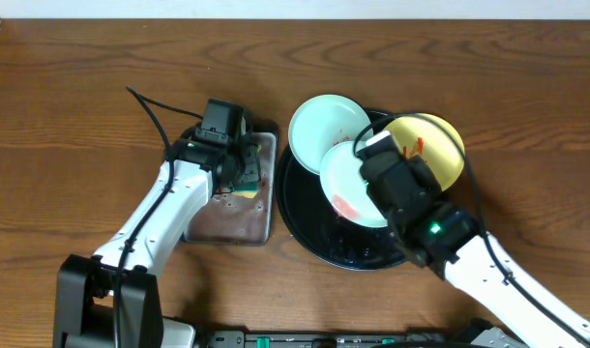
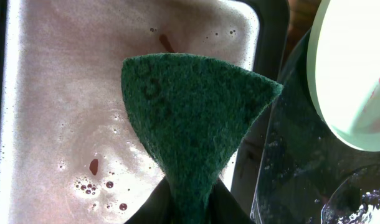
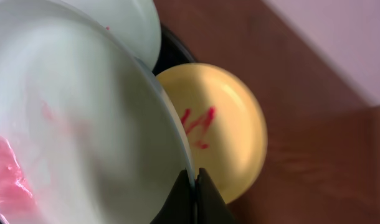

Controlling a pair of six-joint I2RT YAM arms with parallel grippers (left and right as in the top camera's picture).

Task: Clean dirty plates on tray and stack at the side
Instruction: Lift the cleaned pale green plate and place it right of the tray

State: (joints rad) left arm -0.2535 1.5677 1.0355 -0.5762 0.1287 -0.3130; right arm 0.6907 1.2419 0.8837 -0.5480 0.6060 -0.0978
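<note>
My right gripper (image 1: pixel 377 162) (image 3: pixel 194 177) is shut on the rim of a mint-blue plate (image 1: pixel 348 188) (image 3: pixel 71 124) smeared with pink-red sauce, holding it tilted over the black tray (image 1: pixel 309 232). A second mint-blue plate (image 1: pixel 326 124) (image 3: pixel 124 22) leans on the tray's far left rim. The yellow plate (image 1: pixel 440 150) (image 3: pixel 230 124) with red streaks sits at the tray's far right. My left gripper (image 1: pixel 239 174) (image 2: pixel 193 205) grips the green-and-yellow sponge (image 2: pixel 190 118), holding it over the grey pan (image 1: pixel 232 217) (image 2: pixel 65 93).
The grey pan holds wet film, bubbles and red specks. The tray's wet edge (image 2: pixel 289 162) lies right beside the pan. Bare wooden table (image 1: pixel 82 116) surrounds both. A black cable (image 1: pixel 150 111) runs over my left arm.
</note>
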